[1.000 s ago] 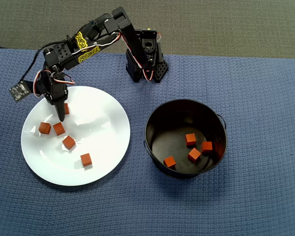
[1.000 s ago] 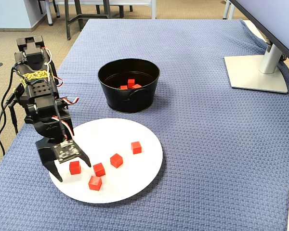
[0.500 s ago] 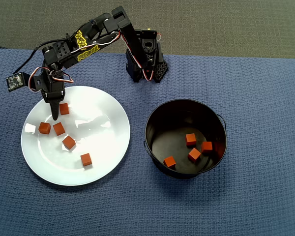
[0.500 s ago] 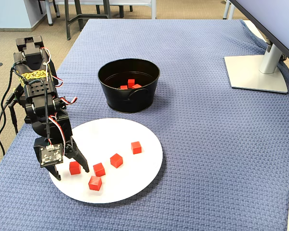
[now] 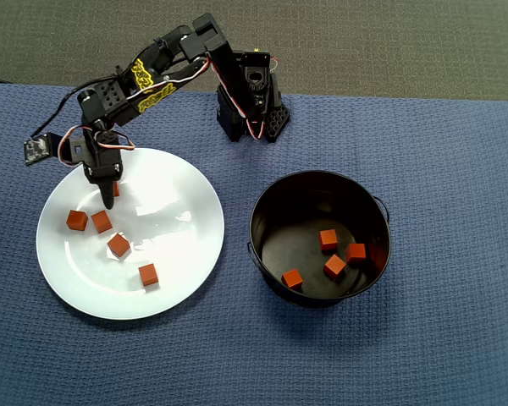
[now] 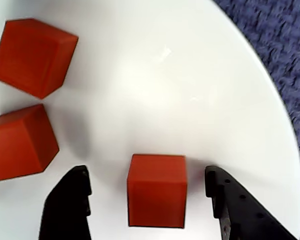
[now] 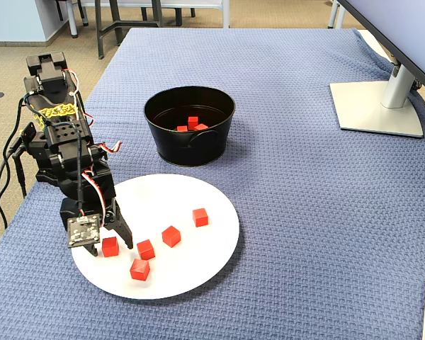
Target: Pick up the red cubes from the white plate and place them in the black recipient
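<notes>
The gripper (image 6: 147, 200) stands open, its jaws on either side of one red cube (image 6: 156, 190) near the edge of the white plate (image 6: 205, 90). I judge it should close squarely on the flat faces, lift clear of the two neighbouring cubes (image 6: 34, 57), then carry it to the black recipient (image 5: 320, 237).

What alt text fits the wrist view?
Open gripper straddles one red cube on the white plate, a gap on each side. Two more red cubes sit at left; blue cloth shows at right.
</notes>
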`<state>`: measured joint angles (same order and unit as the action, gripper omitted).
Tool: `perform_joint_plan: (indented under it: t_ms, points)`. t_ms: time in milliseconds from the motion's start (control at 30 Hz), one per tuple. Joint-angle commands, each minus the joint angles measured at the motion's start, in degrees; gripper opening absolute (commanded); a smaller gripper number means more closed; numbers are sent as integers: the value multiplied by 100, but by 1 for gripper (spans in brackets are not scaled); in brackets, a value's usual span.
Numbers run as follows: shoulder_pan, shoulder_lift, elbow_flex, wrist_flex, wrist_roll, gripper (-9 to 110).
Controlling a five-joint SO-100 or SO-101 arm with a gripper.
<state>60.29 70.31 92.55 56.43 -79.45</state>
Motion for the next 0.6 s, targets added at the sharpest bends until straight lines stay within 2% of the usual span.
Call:
perform_joint_plan:
  t_ms: [0,167,367,567]
  points:
    - [-79,404,272,-202,79,17]
    - [-141,519,475,-334,149,0]
    - [-229,580,448,-334,290,0]
    - [-703,1424,114,9,1195,0]
